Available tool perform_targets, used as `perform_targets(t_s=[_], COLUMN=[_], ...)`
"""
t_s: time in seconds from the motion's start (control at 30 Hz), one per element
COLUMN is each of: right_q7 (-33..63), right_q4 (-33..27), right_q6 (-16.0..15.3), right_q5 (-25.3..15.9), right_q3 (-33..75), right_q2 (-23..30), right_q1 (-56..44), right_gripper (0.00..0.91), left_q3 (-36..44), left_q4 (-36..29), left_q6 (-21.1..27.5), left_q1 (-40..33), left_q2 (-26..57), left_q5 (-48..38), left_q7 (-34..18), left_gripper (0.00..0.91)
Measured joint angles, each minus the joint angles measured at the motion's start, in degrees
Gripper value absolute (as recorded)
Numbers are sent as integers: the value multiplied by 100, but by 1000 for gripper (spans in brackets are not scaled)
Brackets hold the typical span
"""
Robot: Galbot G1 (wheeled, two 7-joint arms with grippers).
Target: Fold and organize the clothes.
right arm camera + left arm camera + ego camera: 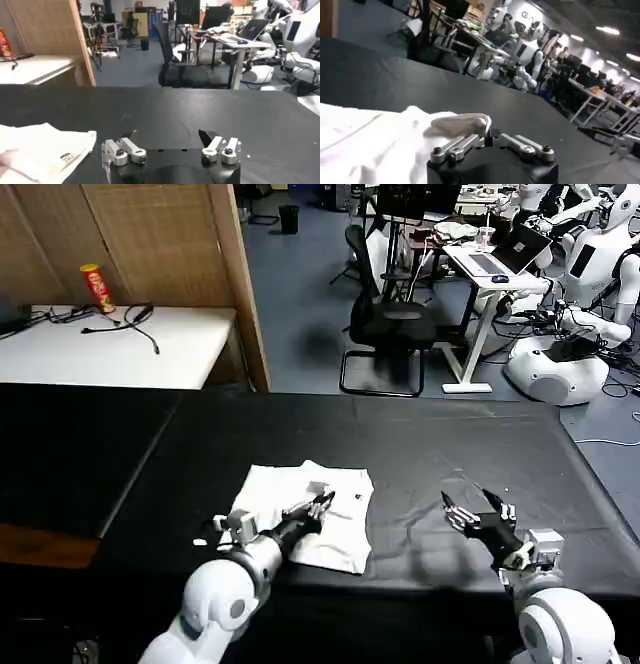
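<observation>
Head view: from my head, high up, facing forward and down over the black table point(420, 434); both my arms reach in from the near edge, the room behind.
Left wrist view: from my left wrist, low and very close behind my left pincer point(487, 131), skimming the T-shirt point(365, 145) toward the far robots.
Right wrist view: from my right wrist, just above the table point(200, 110), close behind my right pincer point(167, 137), facing the office chair point(182, 72).
Shared: T-shirt point(310, 514) and table in all three; chair point(385, 324) in head and right wrist views.
</observation>
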Motion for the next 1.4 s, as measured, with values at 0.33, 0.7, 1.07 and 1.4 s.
perform_targets(t_s=[0.33, 0.7, 1.07, 1.4], right_q7=[-54, -240, -561, -628], right_q4=[-77, -344, -908, -1948], right_q6=[31, 170, 356, 394], right_q5=[-10, -156, -287, -867], right_q3=[-136, -564, -1995, -3293], right_q2=[-89, -211, -417, -154], right_q1=[74, 280, 1204, 2405], right_gripper=[878, 878, 878, 878], left_q3=[164, 202, -733, -1246], left_q4=[165, 253, -119, -21], left_q6=[-109, -228, -663, -784], left_q1=[85, 154, 204, 556], left_q2=[-215, -724, 232, 421], left_q5=[245, 126, 1001, 1490], left_q7=[-56, 37, 293, 325], left_gripper=[878, 878, 878, 878])
